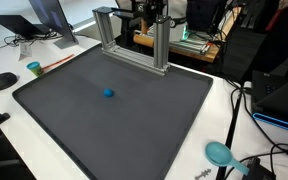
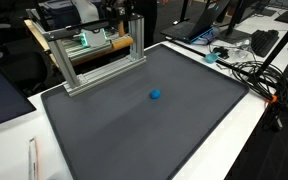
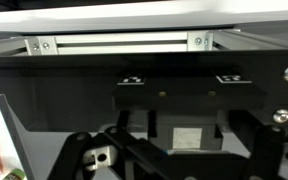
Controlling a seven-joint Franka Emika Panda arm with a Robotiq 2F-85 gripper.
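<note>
While gripper (image 1: 154, 12) hovers by frame (image 1: 134, 55), blue ball (image 1: 108, 93) sits on mat (image 1: 134, 125).

Dark mat (image 1: 134, 125) covering the white surface (image 1: 216, 105), as seen in an exterior view. Far left: mouse (image 1: 2, 81), teal cup (image 1: 34, 69), orange pencil (image 1: 56, 63) and laptop (image 1: 24, 27). Near right: teal scoop (image 1: 218, 153). Right edge: black cables (image 1: 246, 105).

No word, brand or number can be read; the small stickers (image 3: 133, 79) on the dark bar (image 3: 74, 92) are too blurred.
</note>
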